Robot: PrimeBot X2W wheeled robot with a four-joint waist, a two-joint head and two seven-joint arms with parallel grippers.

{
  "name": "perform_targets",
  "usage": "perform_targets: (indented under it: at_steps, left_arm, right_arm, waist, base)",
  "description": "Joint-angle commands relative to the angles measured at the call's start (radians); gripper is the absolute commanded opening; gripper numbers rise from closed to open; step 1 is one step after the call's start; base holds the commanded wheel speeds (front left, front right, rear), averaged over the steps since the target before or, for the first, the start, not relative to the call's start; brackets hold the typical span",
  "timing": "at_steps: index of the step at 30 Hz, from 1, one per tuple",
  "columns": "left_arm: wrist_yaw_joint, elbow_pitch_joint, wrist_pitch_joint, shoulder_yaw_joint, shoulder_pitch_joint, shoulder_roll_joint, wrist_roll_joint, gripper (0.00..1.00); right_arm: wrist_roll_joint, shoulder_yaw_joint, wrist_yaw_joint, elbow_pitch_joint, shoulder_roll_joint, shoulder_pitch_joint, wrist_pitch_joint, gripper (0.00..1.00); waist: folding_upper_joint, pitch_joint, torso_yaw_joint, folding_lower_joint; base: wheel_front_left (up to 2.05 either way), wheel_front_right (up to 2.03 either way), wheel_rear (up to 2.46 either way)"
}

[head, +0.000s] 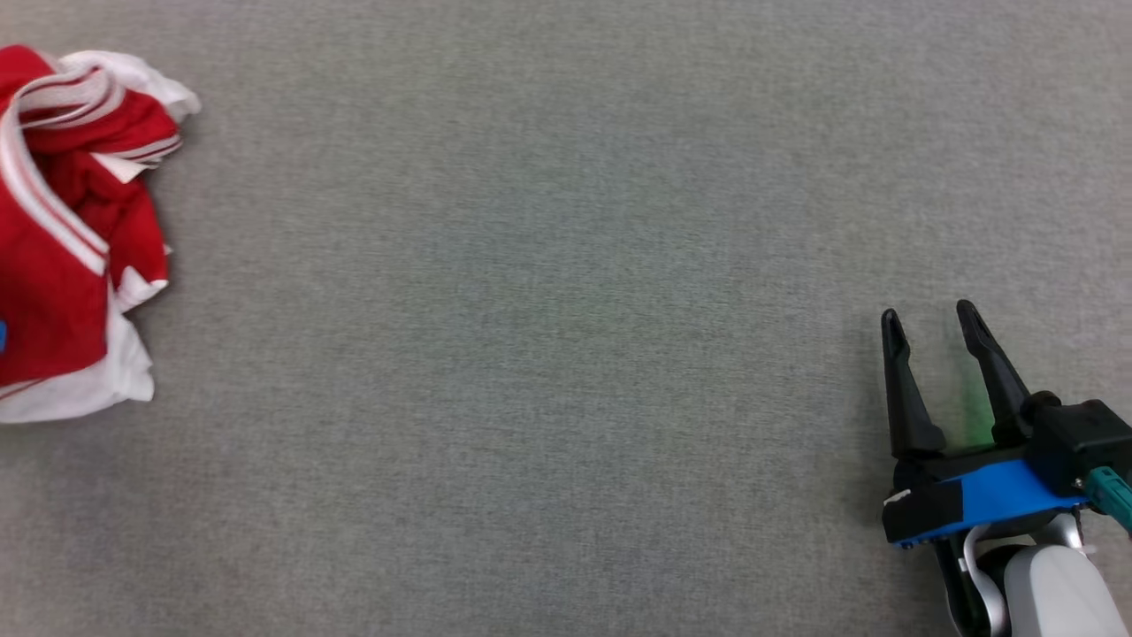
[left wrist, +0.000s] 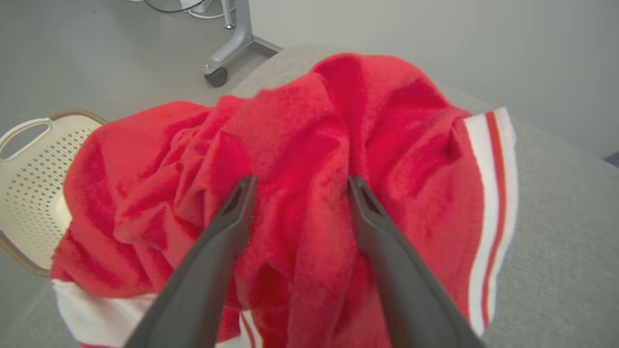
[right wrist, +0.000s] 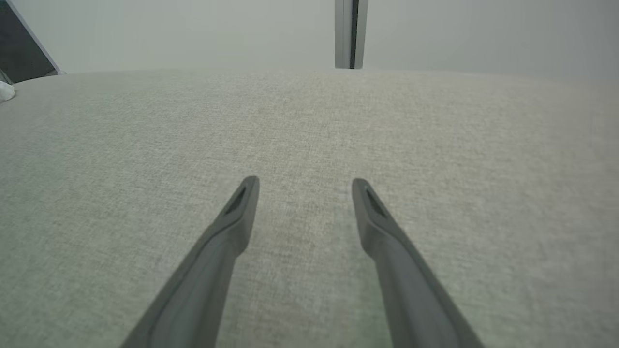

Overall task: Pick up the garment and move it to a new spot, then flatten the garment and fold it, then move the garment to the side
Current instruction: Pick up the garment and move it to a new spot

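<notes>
While my left end effector (left wrist: 300,186) gapes at the garment (left wrist: 300,121) | right end effector (head: 927,317) wide too | I risk a thin, slipping pinch.

The garment (head: 71,239) is laid at the table's (head: 548,310) left edge, with the left claw (left wrist: 300,186) set over it. The right claw (head: 929,318) is held well apart, at the near right. A basket (left wrist: 29,179) is seen beyond the table's edge.
</notes>
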Motion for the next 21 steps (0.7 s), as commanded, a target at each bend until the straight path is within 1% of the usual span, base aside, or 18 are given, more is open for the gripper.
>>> perform_targets:
  at_steps: [1,2,3,4,6,10,11,14,16,18,21]
  left_arm:
    - [0.011,0.008,0.010,0.003,0.022,0.009,0.007,1.00]
    - [0.022,0.015,0.027,0.000,0.029,0.015,0.011,0.96]
    - [0.030,0.017,0.039,-0.002,0.032,0.023,0.015,0.43]
    - [0.034,0.019,0.052,-0.002,0.036,0.026,0.014,0.00]
    - [0.033,0.012,0.075,-0.005,0.045,0.026,0.003,0.00]
    - [0.018,-0.052,0.072,-0.018,0.022,0.038,0.010,0.00]
    - [0.009,-0.072,0.070,-0.026,0.013,0.043,0.017,0.00]
    - [-0.021,-0.143,0.064,-0.046,-0.023,0.021,-0.001,0.00]
    - [-0.042,-0.183,0.063,-0.069,-0.045,0.021,0.009,0.00]
    - [-0.070,-0.232,0.058,-0.114,-0.072,0.026,0.036,0.00]
    - [-0.103,-0.309,0.064,-0.187,-0.132,-0.001,0.050,0.00]
  right_arm:
    - [0.008,0.000,0.000,0.001,-0.003,-0.012,-0.010,1.00]
    - [0.012,-0.001,0.000,0.007,-0.003,-0.014,-0.013,1.00]
    - [0.014,-0.001,0.000,0.014,-0.003,-0.014,-0.018,1.00]
    - [0.018,-0.003,0.000,0.018,-0.004,-0.014,-0.023,1.00]
    - [0.023,-0.005,0.000,0.031,-0.003,-0.013,-0.033,1.00]
    - [0.027,-0.015,0.000,0.065,-0.003,-0.012,-0.055,1.00]
    - [0.028,-0.018,0.000,0.075,-0.004,-0.011,-0.059,1.00]
    - [0.036,-0.029,0.000,0.103,-0.004,0.005,-0.073,1.00]
    - [0.045,-0.033,0.000,0.122,-0.004,0.019,-0.079,1.00]
    - [0.057,-0.035,0.000,0.139,-0.004,0.029,-0.086,1.00]
    - [0.072,-0.040,0.000,0.159,-0.004,0.053,-0.093,1.00]
  waist:
    - [0.0000,-0.003,-0.010,-0.0003]
    - [0.0000,-0.004,-0.019,-0.0003]
    - [0.0000,-0.007,-0.027,-0.0003]
    - [0.0000,-0.011,-0.033,-0.0003]
    - [0.0000,-0.027,-0.039,-0.0003]
    - [0.0000,-0.083,-0.033,-0.0003]
    - [0.0000,-0.101,-0.030,-0.0003]
    - [0.0000,-0.164,-0.019,-0.0003]
    - [0.0000,-0.207,-0.016,-0.0003]
    - [0.0000,-0.252,-0.018,-0.0003]
    - [0.0000,-0.306,-0.019,-0.0003]
  base:
    - [0.00,0.00,0.00]
    - [0.00,0.00,0.00]
    - [0.00,0.00,0.00]
    - [0.00,0.00,0.00]
    - [0.00,0.00,0.00]
    - [0.00,0.00,0.00]
    - [0.00,0.00,0.00]
    - [0.00,0.00,0.00]
    - [0.00,0.00,0.00]
    - [0.00,0.00,0.00]
    - [0.00,0.00,0.00]
